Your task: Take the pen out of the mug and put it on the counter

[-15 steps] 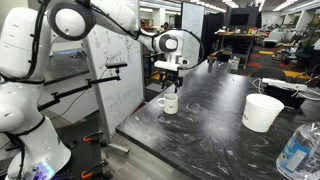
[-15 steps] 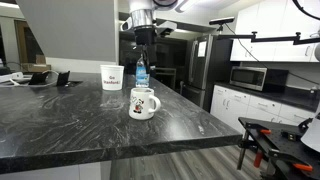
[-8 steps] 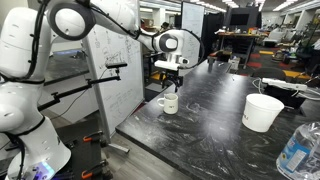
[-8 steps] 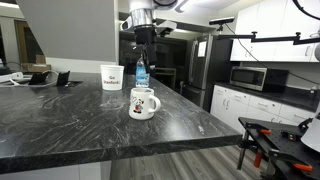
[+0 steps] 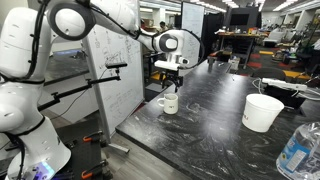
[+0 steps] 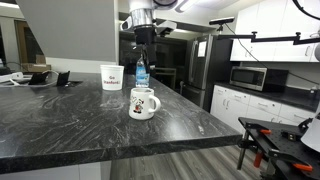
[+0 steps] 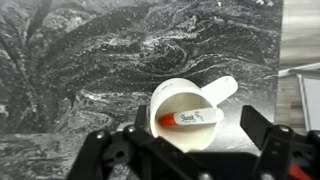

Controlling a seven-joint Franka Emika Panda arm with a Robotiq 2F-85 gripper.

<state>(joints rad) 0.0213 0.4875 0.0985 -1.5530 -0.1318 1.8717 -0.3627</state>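
Black table (image 7: pixel 60 60) | hand (image 5: pixel 172 82) open over mug (image 7: pixel 178 92) | we drop straight, centre jaws across pen (image 7: pixel 188 118), close gently

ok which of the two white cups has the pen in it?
The small handled mug at the counter edge, right under the open fingers; the wrist view shows the pen inside it. The bigger handleless tub stands apart.

In the wrist view the lettering on the pen (image 7: pixel 188 118) can be read, and the gripper (image 7: pixel 176 125), cropped at the bottom edge, covers the lower rim of the mug (image 7: pixel 181 95). In both exterior views the mug hides the pen. At the lower right of an exterior view, the clear bottle (image 5: pixel 299 150) is cut off.
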